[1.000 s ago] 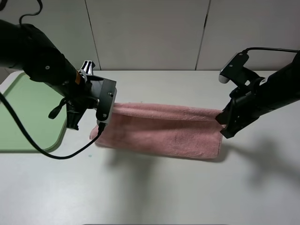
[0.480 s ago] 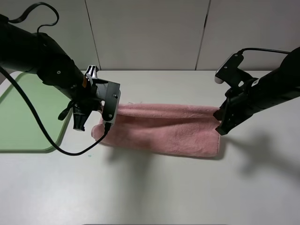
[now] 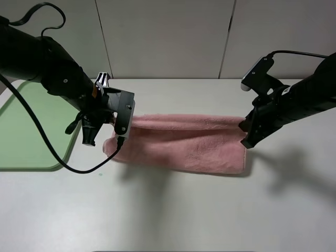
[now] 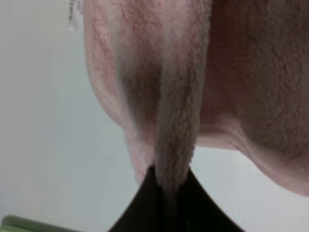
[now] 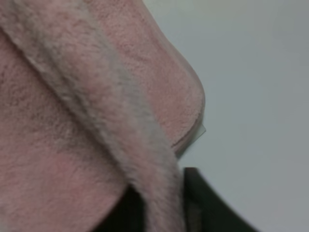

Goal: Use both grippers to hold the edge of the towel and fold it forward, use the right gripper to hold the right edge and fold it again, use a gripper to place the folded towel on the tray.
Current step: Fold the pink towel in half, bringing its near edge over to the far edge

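The pink towel [image 3: 184, 144] lies folded in half as a long strip across the middle of the white table. My left gripper [image 3: 117, 136] is at its left end, and in the left wrist view [image 4: 169, 193] its black jaws pinch a ridge of the towel [image 4: 241, 72]. My right gripper [image 3: 245, 135] is at the right end. In the right wrist view [image 5: 161, 217] the plush edge of the towel [image 5: 48, 145] runs down between its dark fingers. The light green tray [image 3: 31, 131] lies flat at the far left, just beyond the left arm.
A grey panelled wall [image 3: 168, 37] stands behind the table. The white tabletop [image 3: 173, 210] stretches in front of the towel to the near edge. A black cable [image 3: 58, 163] from the left arm loops down over the tray's corner.
Over the last second the left arm shifted slightly right with the towel's left end. The right arm shifted a little farther back. The strip has barely moved in the last half second.
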